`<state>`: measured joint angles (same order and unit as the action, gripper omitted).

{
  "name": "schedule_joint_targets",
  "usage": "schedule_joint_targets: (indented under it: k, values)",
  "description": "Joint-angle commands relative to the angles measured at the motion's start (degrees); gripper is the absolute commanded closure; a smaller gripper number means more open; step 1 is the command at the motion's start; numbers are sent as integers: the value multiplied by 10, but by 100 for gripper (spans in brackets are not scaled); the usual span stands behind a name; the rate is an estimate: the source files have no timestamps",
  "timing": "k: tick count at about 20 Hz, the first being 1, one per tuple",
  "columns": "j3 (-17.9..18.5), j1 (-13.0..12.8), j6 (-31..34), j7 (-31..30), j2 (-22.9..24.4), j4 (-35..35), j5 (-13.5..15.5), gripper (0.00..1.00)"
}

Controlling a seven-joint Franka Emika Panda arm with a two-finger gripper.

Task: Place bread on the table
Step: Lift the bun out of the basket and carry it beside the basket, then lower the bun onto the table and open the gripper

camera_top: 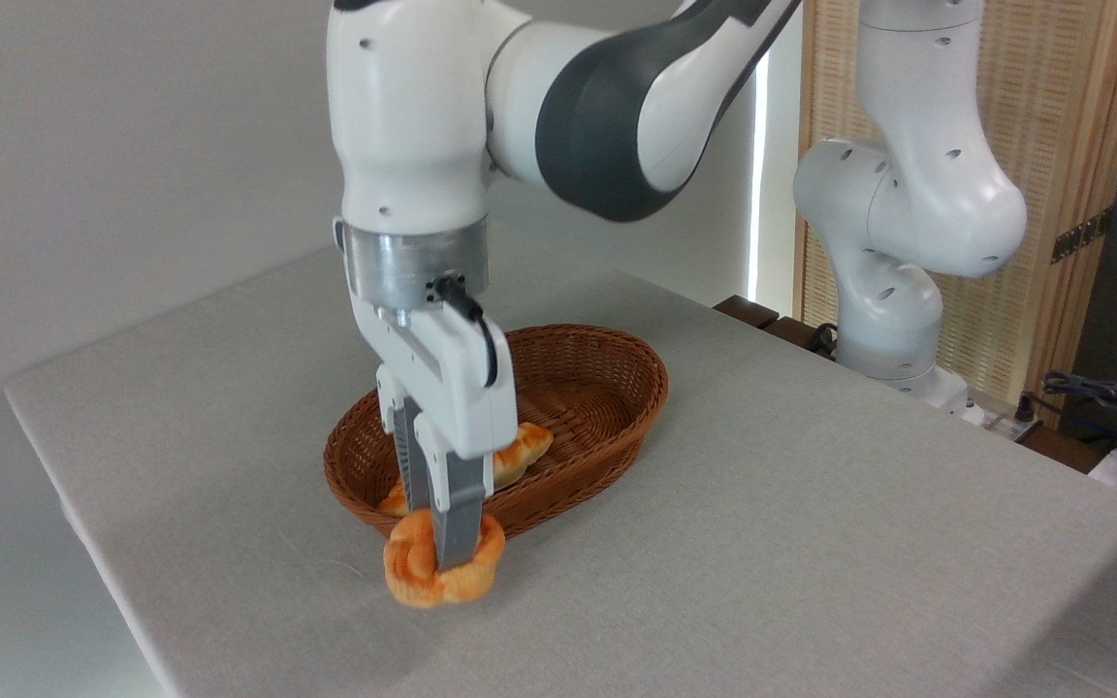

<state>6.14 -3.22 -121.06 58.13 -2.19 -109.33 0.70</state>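
Note:
The bread (410, 572), a small orange-golden bun with a lumpy swirled top, is in the air above the grey table (811, 553), just in front of the wicker basket's near end. My gripper (437, 545) comes straight down on it, its fingers (459, 523) opening at the bun's sides. The near finger covers the bun's middle and the far finger is partly hidden behind it. The bun does not rest on the cloth but hangs a little above it.
The brown oval wicker basket (607, 417) stands right behind the bun, with a paler croissant-like roll (526, 448) inside. The robot base (893, 349) rises at the table's far right edge, and cables (1101, 397) lie beyond it.

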Motion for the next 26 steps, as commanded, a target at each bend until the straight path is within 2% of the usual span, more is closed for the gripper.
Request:
schedule_joint_targets:
  k: [1, 3, 6, 15, 19, 20, 22, 24, 26]
  values:
    - [19, -6, -38, 15, -13, -16, -17, 15]
    - [19, -6, -39, 39, -19, -22, -19, 14]
    - [20, 0, -39, 42, -21, -26, -19, 0]
    - [21, 0, -40, 41, -28, -26, -19, 0]
    - [21, 0, -40, 32, -19, -8, -7, 0]
    - [18, 1, -32, 31, -5, -1, 1, 0]
    - [9, 10, 14, 27, 30, 4, 40, 0]
    - [-30, 36, 86, 14, 41, 37, 48, 0]
    - [-62, 54, 141, -41, 40, 79, 43, 0]
